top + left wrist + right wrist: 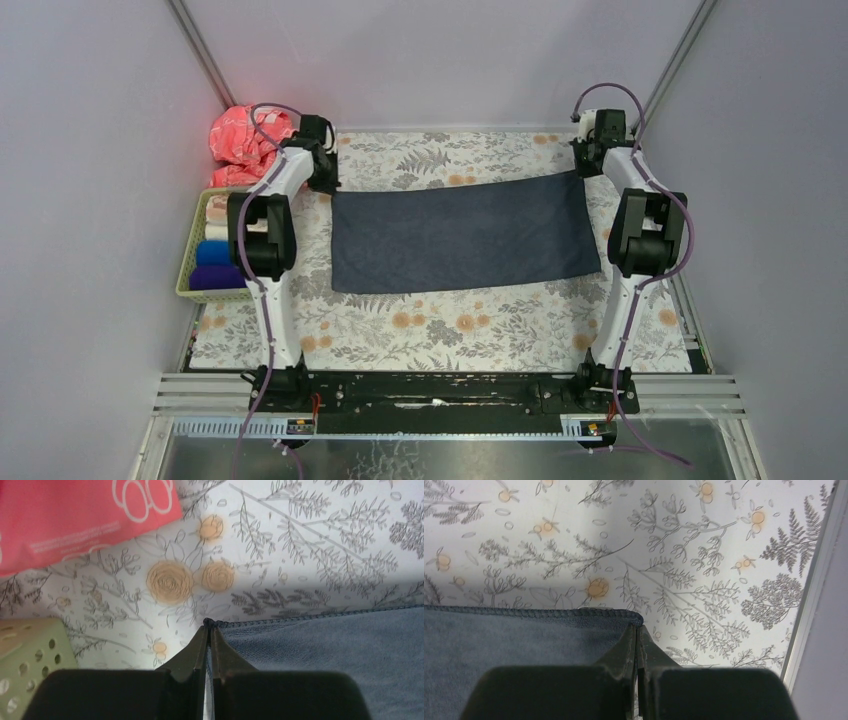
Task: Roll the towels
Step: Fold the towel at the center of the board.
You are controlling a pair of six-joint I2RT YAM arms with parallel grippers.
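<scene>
So, starting from the left: one crumpled red-pink plastic packet [240, 140] with white print sits in the far left corner. Just in front of it is one light green perforated plastic basket [186, 262]. Inside it I count four rolled towels [213, 252] lined up: a pinkish one and a white one at the far end, then a blue one, then a purple one nearest the arm bases. The left arm covers part of them, so don't hold me to that count.

Next, the left tool [209, 626]. Its fingers are squeezed fully together, and it looks like they're pinching the far left corner of the big rectangular dark grey-blue towel [460, 232]. That's the one towel laid out. Its far edge is held up a little and the rest lies spread across the middle of the surface, on the grey-and-orange floral-print covering [450, 325], long side running left to right.

Then the right tool [637, 629], same deal: clamped tight on the towel's far right corner, near the metal rail [814, 595] along the right edge of the surface. So that's two tools, both down low, one far corner each, with the towel's stitched far edge running straight between them.
</scene>
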